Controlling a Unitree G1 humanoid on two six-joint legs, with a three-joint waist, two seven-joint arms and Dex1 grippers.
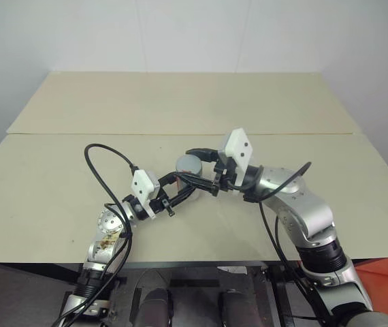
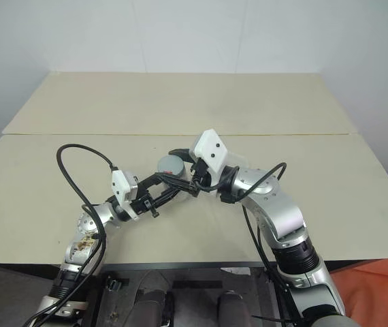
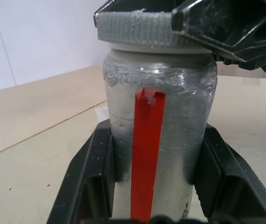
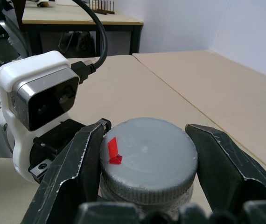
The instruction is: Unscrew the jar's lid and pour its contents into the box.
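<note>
1. The left pincer [image 3: 147,186] was clamped on the body of the single jar [image 3: 161,140], holding it upright above the desk [image 1: 58,177], probably so it could not spin.
2. One lid [image 4: 147,156] sat on the jar, not yet off.
3. The right pincer [image 4: 144,158] straddled the lid's rim, one finger touching, the other just beside it, seemingly to twist the lid.

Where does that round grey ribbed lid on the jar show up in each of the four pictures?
Left eye view: the round grey ribbed lid sits mid-picture between the two arms.
Right eye view: just left of centre.
Left wrist view: at the top edge.
Right wrist view: low centre.
Shared landmark: the red tape mark.
</note>
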